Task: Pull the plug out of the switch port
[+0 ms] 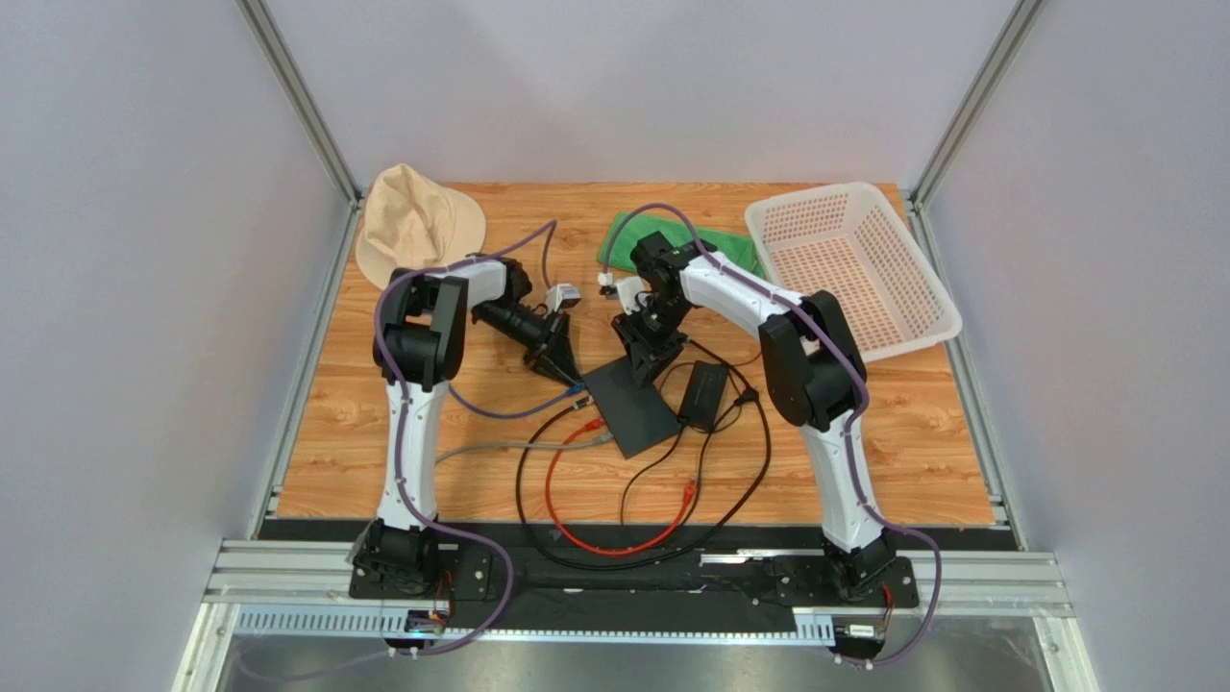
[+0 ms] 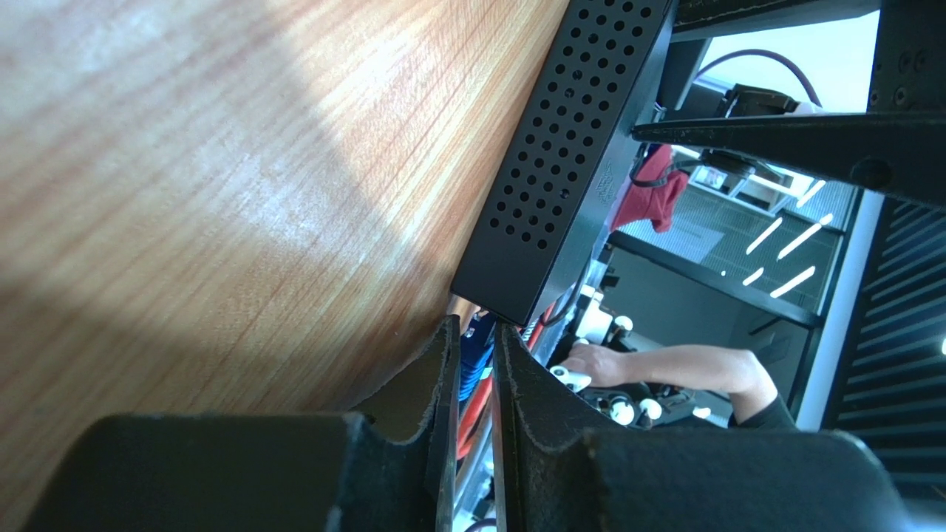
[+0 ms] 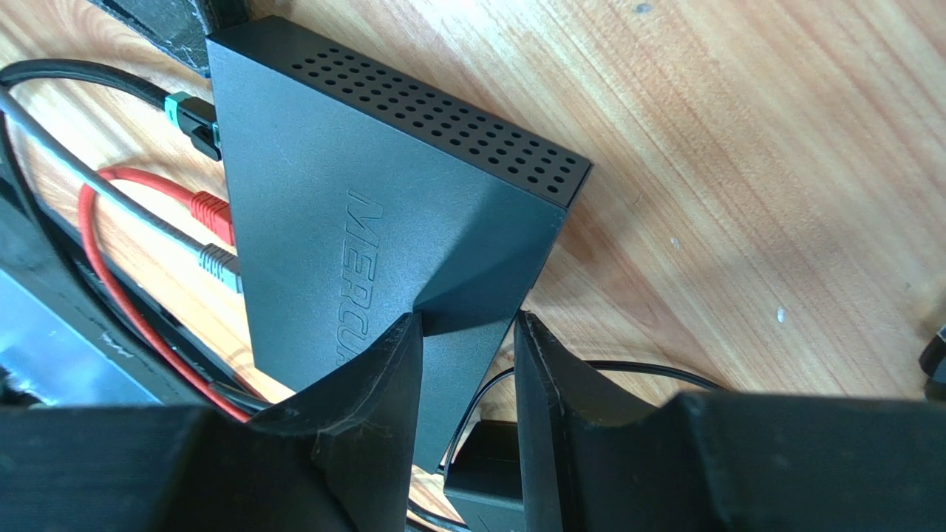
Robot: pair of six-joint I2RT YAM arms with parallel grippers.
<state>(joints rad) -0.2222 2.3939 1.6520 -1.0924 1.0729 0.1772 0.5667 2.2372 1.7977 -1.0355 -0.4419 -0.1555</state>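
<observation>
My left gripper is pinched narrow on the blue plug at the 10 o'clock corner of the switch, mid-table. The switch port itself is hidden behind the fingers. My right gripper stands half open over the far corner, clamping it. 3 more plugs crowd that side: the green-booted plug, red plug and grey plug. The adapter lies just beside the switch at 3 o'clock, and a red cable loops at 6.

Top view: high, from behind, looking down on whole counter. Wrist views: close, low; both share switch.
</observation>
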